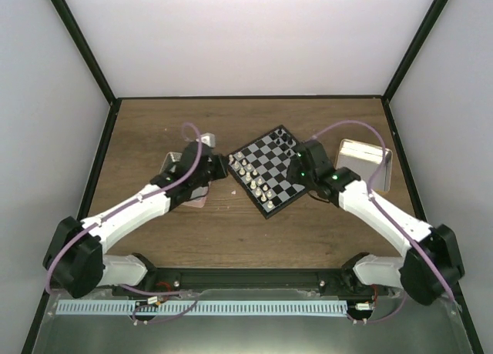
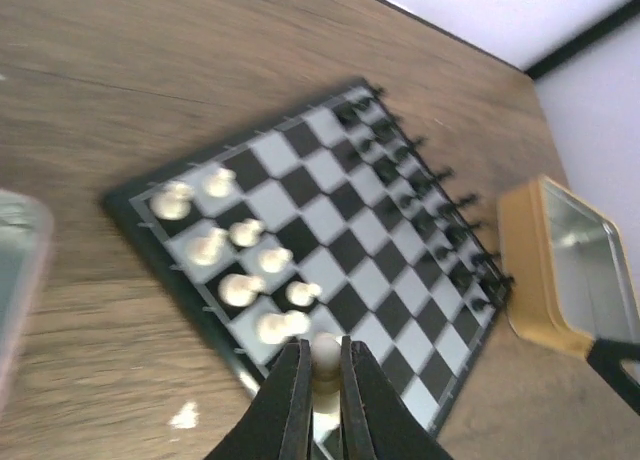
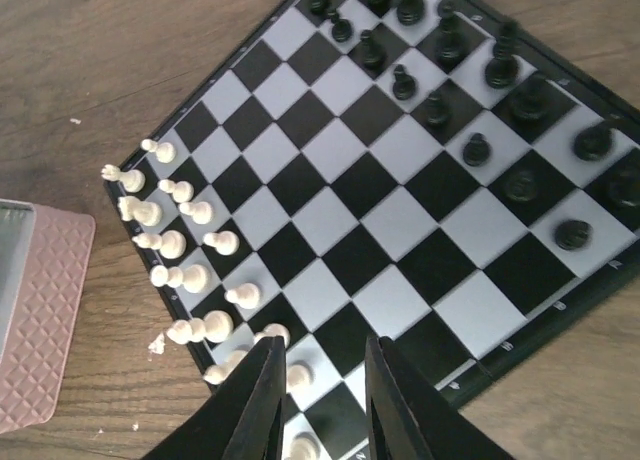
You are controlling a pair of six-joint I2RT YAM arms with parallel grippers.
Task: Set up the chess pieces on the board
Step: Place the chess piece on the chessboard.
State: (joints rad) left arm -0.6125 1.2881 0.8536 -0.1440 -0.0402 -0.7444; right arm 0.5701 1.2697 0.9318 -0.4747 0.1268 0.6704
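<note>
Two white robot arms with black joints reach out from the near edge, the left arm (image 1: 131, 212) and the right arm (image 1: 385, 212) held apart over a brown wood-grain table (image 1: 154, 123). Centred there lies the flat square chessboard (image 1: 271, 169), checked black and pale grey with a thin black rim, turned corner-on like a diamond. To its right stands an open tan box with a silvery inside (image 1: 367, 158). To its left, partly under the left arm, sits a pink textured square tray (image 3: 40, 310).

Tiny cream-white chess pieces (image 3: 190, 275) crowd the board's near-left edge, and tiny black chess pieces (image 3: 476, 150) line its far-right edge. The left claw (image 2: 322, 358) is clamped on one cream-white piece (image 2: 325, 348), pinched just below its round head, above the white side's edge. The right claw (image 3: 323, 345) hovers above the board with fingers apart, holding nothing. A white fleck (image 2: 185, 415) lies on the wood beside the board.

The pieces look light, hard and smooth, and easily toppled. They are probably best pinched from above around the upper stem and lowered straight down, clear of their neighbours
</note>
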